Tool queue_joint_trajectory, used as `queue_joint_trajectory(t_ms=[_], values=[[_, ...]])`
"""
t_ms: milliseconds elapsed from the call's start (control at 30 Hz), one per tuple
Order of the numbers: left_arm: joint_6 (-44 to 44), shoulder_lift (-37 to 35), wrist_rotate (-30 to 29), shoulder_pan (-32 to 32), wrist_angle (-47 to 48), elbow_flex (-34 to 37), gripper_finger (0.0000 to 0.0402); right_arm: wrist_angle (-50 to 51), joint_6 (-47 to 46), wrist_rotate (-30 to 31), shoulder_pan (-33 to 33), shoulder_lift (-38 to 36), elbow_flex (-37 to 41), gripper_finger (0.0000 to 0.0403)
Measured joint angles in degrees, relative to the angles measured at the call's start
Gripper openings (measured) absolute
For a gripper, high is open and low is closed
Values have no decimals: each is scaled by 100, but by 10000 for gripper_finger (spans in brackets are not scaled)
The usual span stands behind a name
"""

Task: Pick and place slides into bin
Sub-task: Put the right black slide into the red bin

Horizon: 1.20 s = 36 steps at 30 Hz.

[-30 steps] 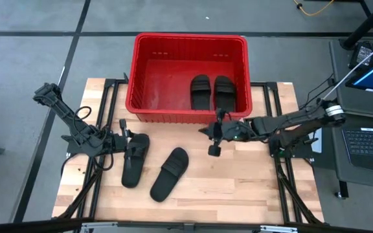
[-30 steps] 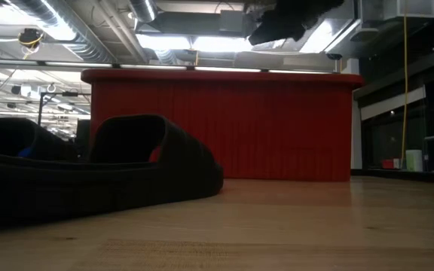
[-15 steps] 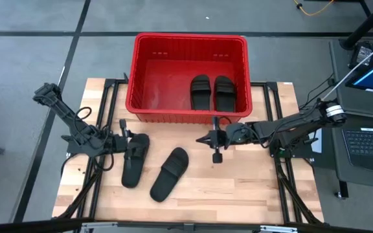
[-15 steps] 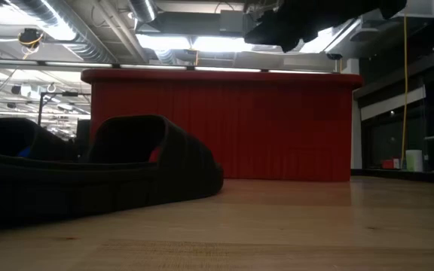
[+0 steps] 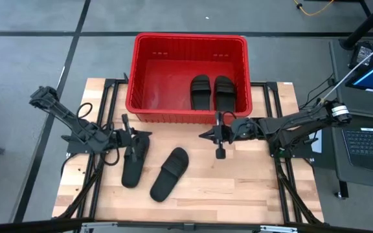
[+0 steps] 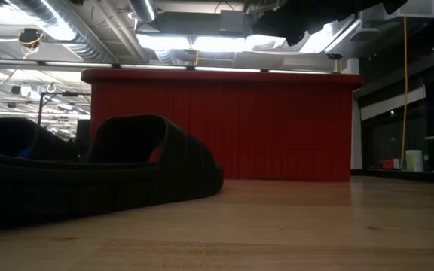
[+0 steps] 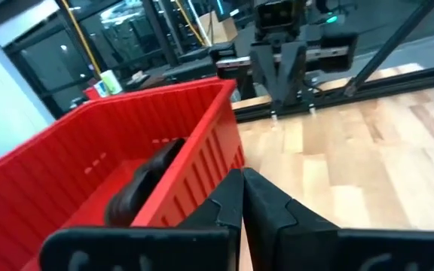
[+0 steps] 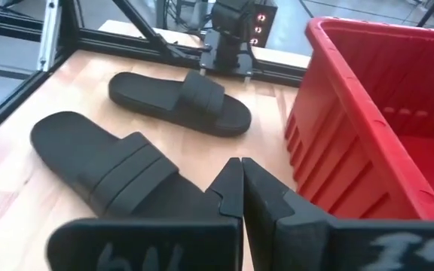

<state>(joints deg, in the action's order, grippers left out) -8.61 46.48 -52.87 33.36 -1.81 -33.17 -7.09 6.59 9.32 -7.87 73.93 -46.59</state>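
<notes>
Two black slides (image 5: 133, 162) (image 5: 170, 173) lie flat on their soles on the wooden table, in front of the red bin (image 5: 186, 37). Two more slides (image 5: 201, 92) (image 5: 223, 92) lie side by side on the bin's floor at its right. My left gripper (image 5: 142, 136) reaches level toward the table's right at the left slide's far end. In its wrist view its fingers (image 7: 241, 184) are shut with nothing between them. My right gripper (image 5: 204, 134) hangs shut and bare in front of the bin's near wall, pointing toward the table's left (image 8: 241, 177). My left gripper stands at the far end of the left slide with shut fingers. Its own body hides the place where they might meet, so I cannot tell whether it touches the slide.
The bin's left half is bare floor (image 5: 160, 84). Bare table lies to the right of the two slides (image 5: 251, 175). Black frame rails (image 5: 283, 175) run along both sides of the table. In the low view a slide (image 6: 96, 173) fills the left foreground before the bin (image 6: 217, 124).
My right gripper has drifted a little toward the table's right edge, staying in front of the bin's near wall. My left arm has shifted slightly at the left slide's far end. The slides lie where they were.
</notes>
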Motion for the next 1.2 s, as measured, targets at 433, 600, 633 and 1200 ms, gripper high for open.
queue_joint_trajectory(t_ms=[433,600,633,1200], values=[[-167,50,344,29,700,-1483,2,1143,-522,7,96,-390,-1415,4],[835,424,354,29,2295,-2214,3,2400,-938,15,122,-413,-2105,4],[1064,539,353,29,2598,-2360,3,2515,-950,15,118,-413,-2168,4],[3597,2919,1781,9,4619,-4114,57,3263,-514,-185,93,-448,-2210,4]])
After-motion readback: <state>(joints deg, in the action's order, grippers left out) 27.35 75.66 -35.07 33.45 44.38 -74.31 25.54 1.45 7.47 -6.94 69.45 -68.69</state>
